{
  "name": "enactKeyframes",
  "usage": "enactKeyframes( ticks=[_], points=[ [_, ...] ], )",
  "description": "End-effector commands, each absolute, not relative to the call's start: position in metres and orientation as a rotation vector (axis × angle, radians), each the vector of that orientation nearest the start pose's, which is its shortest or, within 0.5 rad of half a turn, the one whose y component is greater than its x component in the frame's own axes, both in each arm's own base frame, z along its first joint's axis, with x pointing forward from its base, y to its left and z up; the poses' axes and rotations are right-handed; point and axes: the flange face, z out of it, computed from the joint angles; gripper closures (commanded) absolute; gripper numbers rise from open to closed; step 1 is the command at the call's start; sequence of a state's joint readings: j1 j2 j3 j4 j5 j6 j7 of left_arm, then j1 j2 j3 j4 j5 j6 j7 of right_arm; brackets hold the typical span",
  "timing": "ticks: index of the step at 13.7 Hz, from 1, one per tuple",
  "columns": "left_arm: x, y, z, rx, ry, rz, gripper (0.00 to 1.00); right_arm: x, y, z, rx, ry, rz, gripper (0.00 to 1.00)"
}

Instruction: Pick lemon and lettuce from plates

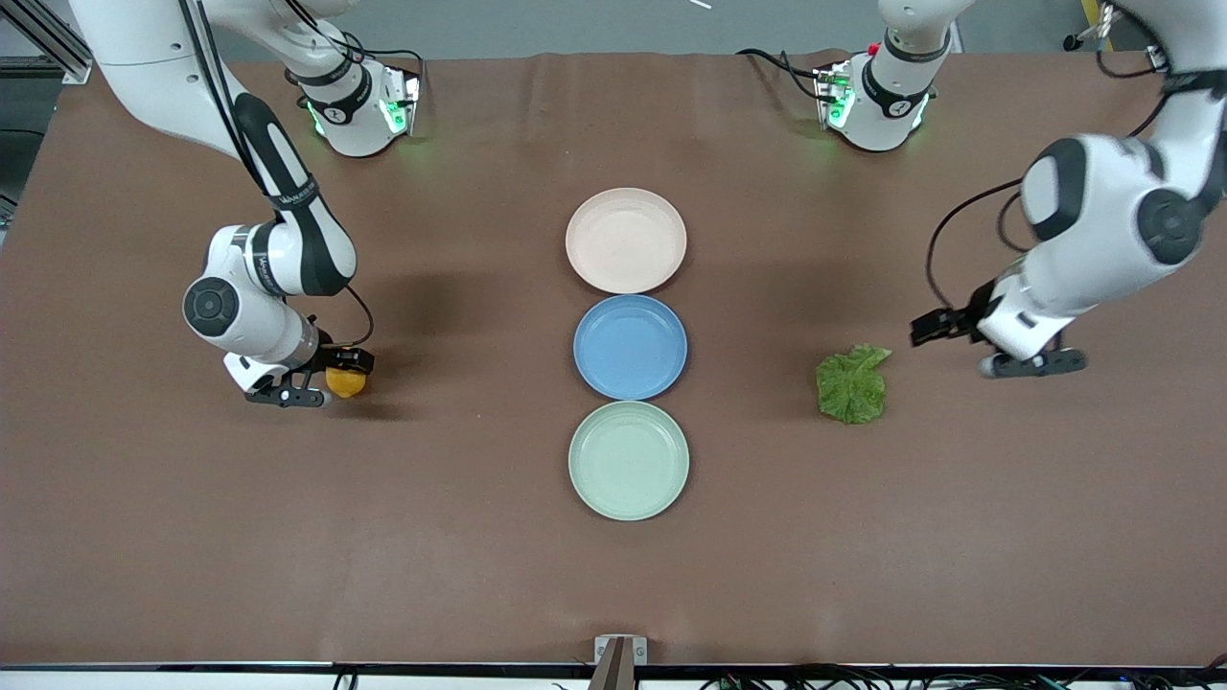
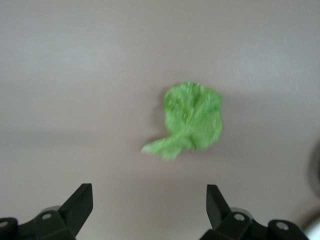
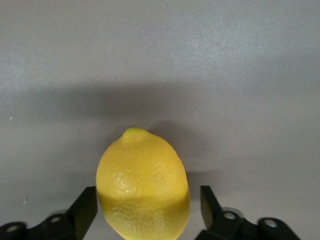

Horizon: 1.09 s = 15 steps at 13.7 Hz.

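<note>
The yellow lemon (image 1: pixel 347 382) (image 3: pixel 142 190) lies on the brown table at the right arm's end. My right gripper (image 1: pixel 326 383) (image 3: pixel 147 195) is down around it, open, with a finger on each side and a gap showing. The green lettuce (image 1: pixel 851 385) (image 2: pixel 192 120) lies flat on the table toward the left arm's end. My left gripper (image 1: pixel 1033 364) (image 2: pixel 149 195) hangs open and empty beside the leaf, closer to the table's end. Both plates, the beige-pink plate (image 1: pixel 626 240) and the mint green plate (image 1: pixel 628 460), are empty.
A blue plate (image 1: pixel 630 346) sits between the two other plates in a row down the table's middle. A small metal bracket (image 1: pixel 619 652) stands at the table's front edge.
</note>
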<state>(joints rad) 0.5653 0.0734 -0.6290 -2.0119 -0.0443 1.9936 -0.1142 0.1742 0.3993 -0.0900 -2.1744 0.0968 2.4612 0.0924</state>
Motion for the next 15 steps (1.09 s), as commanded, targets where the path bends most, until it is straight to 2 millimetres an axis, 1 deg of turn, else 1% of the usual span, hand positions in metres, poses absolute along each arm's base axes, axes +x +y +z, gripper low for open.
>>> enactKeyframes(
  ticks=[1,2,3,5,6,7,8,9,10,11,12,14,15],
  points=[
    [0.562,-0.031,0.499,-3.188,-0.07,0.198,0.0,0.58,0.043,0.255,-3.099,0.099,0.258,0.0],
    [0.563,-0.028,0.527,-3.188,-0.074,0.196,0.0,0.597,0.043,0.291,-3.09,0.083,0.317,0.0],
    [0.564,-0.017,0.555,-3.19,-0.1,0.183,0.0,0.61,0.037,0.332,-3.079,0.03,0.386,0.0],
    [0.562,-0.01,0.59,-3.192,-0.122,0.149,0.0,0.629,0.025,0.409,-3.101,-0.074,0.436,0.0],
    [0.562,-0.009,0.604,-3.194,-0.121,0.128,0.0,0.631,0.019,0.441,-3.123,-0.075,0.442,0.0],
    [0.561,-0.01,0.619,-3.196,-0.121,0.096,0.0,0.633,0.011,0.466,-3.133,-0.054,0.417,0.0],
    [0.561,-0.01,0.632,-3.198,-0.12,0.064,0.0,0.635,0.004,0.486,-3.144,-0.039,0.377,0.0],
    [0.56,-0.012,0.637,-3.199,-0.115,0.054,0.0,0.639,-0.006,0.51,-3.15,-0.013,0.33,0.0],
    [0.56,-0.012,0.638,-3.2,-0.113,0.049,0.0,0.64,-0.015,0.528,-3.151,0.011,0.306,0.0],
    [0.56,-0.012,0.638,-3.2,-0.113,0.049,0.0,0.64,-0.022,0.542,-3.153,0.028,0.277,0.0],
    [0.56,-0.013,0.638,-3.2,-0.11,0.049,0.0,0.641,-0.02,0.549,-3.156,0.021,0.248,0.0],
    [0.56,-0.011,0.638,-3.198,-0.108,0.049,0.0,0.64,-0.021,0.55,-3.133,0.048,0.249,0.0],
    [0.56,-0.011,0.638,-3.198,-0.105,0.049,0.0,0.639,-0.024,0.552,-3.132,0.05,0.247,0.0]
  ],
)
